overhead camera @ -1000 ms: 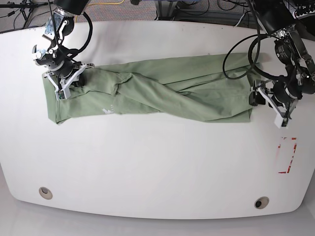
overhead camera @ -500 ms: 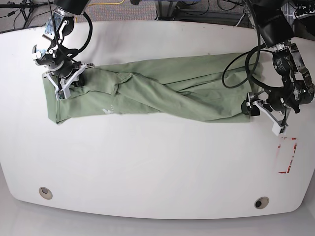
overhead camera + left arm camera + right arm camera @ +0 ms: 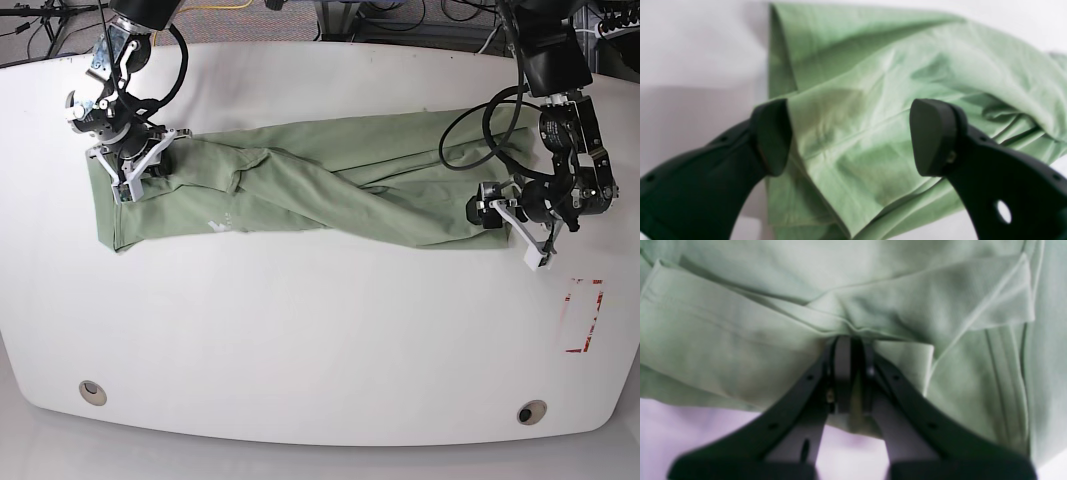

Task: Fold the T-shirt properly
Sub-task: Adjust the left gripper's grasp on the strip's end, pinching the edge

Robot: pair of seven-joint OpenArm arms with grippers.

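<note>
Left jaws gape over the T-shirt's hem corner; right jaws pinch its collar-end fold.

The T-shirt was soft matt cloth, finely knit and creased into folds, with a stitched hem. The table looked smooth, white and faintly glossy. Each pincer finger appeared to be dark matt plastic; at the table's 4 o'clock sat red tape.
</note>
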